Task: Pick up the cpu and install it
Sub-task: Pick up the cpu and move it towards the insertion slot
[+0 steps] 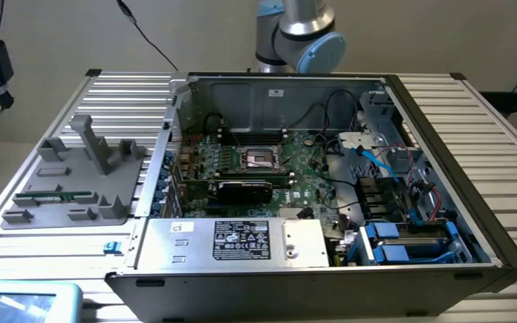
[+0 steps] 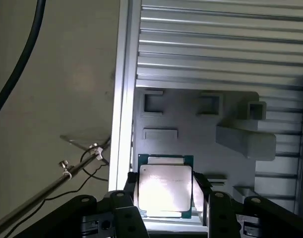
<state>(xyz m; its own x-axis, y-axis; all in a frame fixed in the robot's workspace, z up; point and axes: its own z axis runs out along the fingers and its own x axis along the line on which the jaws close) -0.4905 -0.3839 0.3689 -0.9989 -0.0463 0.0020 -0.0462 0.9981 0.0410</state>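
1. On my wrist feed the cpu (image 2: pixel 166 186) is a flat square chip. It has a bright silver lid, washed pale by glare, and a thin green rim showing along its edges.
2. It sits in the gripper (image 2: pixel 165 177), with one dark finger (image 2: pixel 130 191) pressed against each of two opposite edges. The jaws stand fairly wide, closed across the chip's width.
3. Behind the chip I see the grey fixture tray (image 2: pixel 191 144) on the slatted table (image 2: pixel 215 49), close to the table's edge.
4. In the exterior view the computer case (image 1: pixel 277 94) lies open, with its metal-framed socket (image 1: pixel 260 159) mid-board. A green memory stick (image 1: pixel 56 197) rests in the tray on the exterior view's left.
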